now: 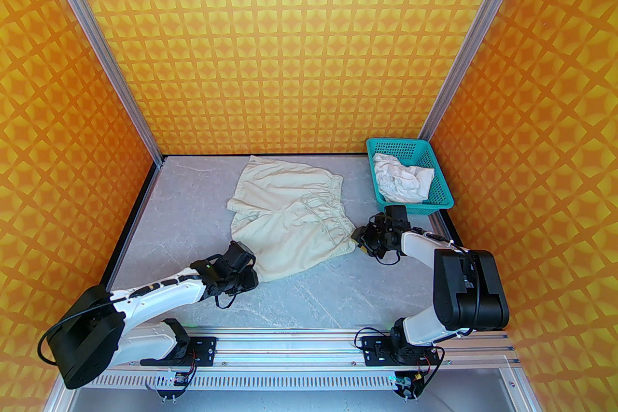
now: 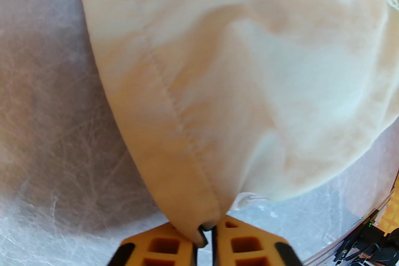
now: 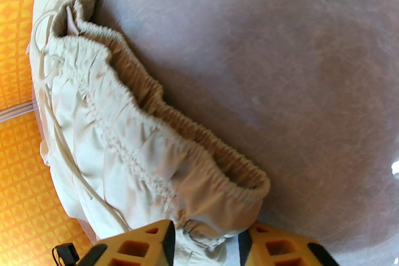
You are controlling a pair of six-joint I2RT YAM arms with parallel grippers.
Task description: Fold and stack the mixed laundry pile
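A beige-cream piece (image 1: 289,217) with a gathered elastic band lies spread on the grey table, band end to the right. My left gripper (image 1: 250,277) is at its near left corner. In the left wrist view that gripper (image 2: 207,233) is shut on the hemmed corner of the beige cloth (image 2: 218,71). My right gripper (image 1: 359,243) is at the band's near end. Seen from the right wrist, its fingers (image 3: 205,243) stand apart with the band's bunched corner (image 3: 199,221) between them. The white shirt (image 1: 400,178) lies crumpled in the basket.
The teal mesh basket (image 1: 442,200) stands at the back right corner of the table, just behind my right arm. Orange patterned walls close in the back and both sides. Bare grey tabletop (image 1: 328,294) stretches between the cloth and the arm bases.
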